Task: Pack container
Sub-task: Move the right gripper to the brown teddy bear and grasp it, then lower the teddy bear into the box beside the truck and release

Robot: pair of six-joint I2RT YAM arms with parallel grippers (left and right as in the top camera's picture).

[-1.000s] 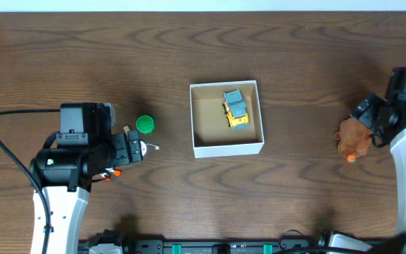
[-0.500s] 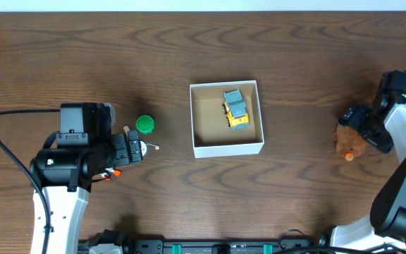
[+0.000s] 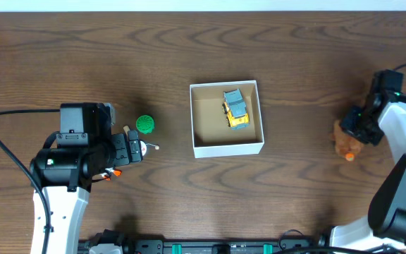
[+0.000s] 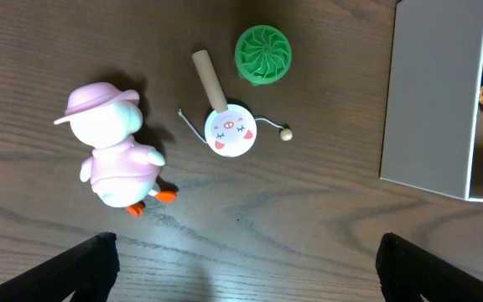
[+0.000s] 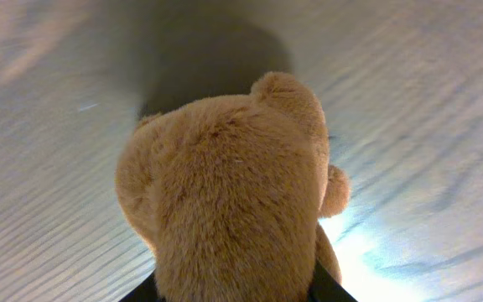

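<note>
Since 1 s ago, the right end effector [image 3: 354,125] is brought in from the far right edge and is now set over the brown plush bear [image 3: 347,146], at the right side of the desk [image 3: 294,56]; nothing else is shifted. In the right wrist view the frame is filled by the bear's furry back [image 5: 233,193]. Only dark slivers of the fingers are seen at the bottom edge, but the bear is clamped between them.

The container [image 3: 227,149] is placed at desk ctr, upright and lidless, w/ white walls and a brown inside. A yellow and grey toy truck [image 3: 235,108] is set a little right of its middle, with a clear gap to the right wall.

The left end effector [image 3: 132,150] is held at desk left, released: its fingers [image 4: 86,268] are spread wide at both lower corners of the left wrist view. Beneath it are seen a pink duck figure w/ hat [image 4: 111,155], a small pig-face rattle drum [image 4: 231,130] and a green ridged disc [image 4: 263,54]. The disc is just beside the drum's handle; the duck lies apart, to the left in that view.
</note>
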